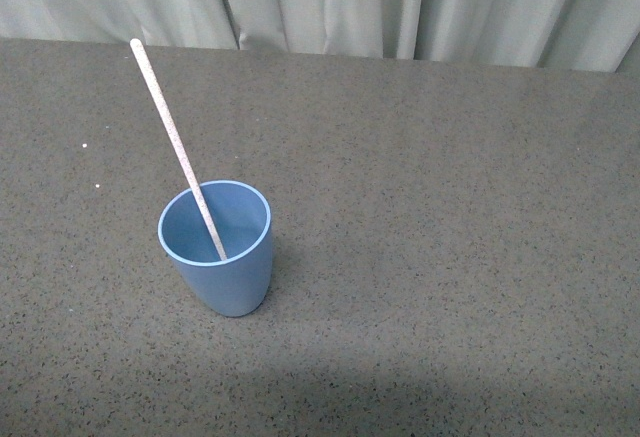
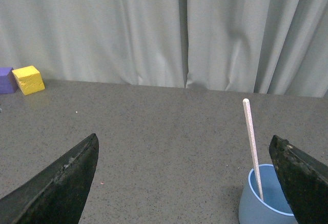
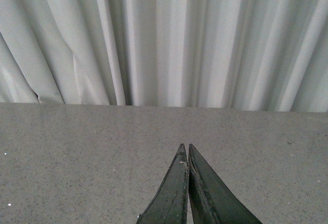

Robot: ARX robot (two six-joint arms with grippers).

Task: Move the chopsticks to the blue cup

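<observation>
Grey table [image 1: 450, 207], one chopstick inside blue cup [image 1: 222, 275]

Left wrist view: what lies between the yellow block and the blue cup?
Only bare grey table between the yellow block and the blue cup, as the left wrist view shows.

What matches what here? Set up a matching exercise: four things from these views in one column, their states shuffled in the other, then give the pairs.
1. chopstick
2. blue cup
3. left gripper
4. right gripper

A. jaws wide apart, holding nothing
B. stands upright on the table
C. fingertips pressed together
D. leans inside the cup, upper end sticking out

Pairs: 1-D, 2-B, 3-A, 4-C
</observation>
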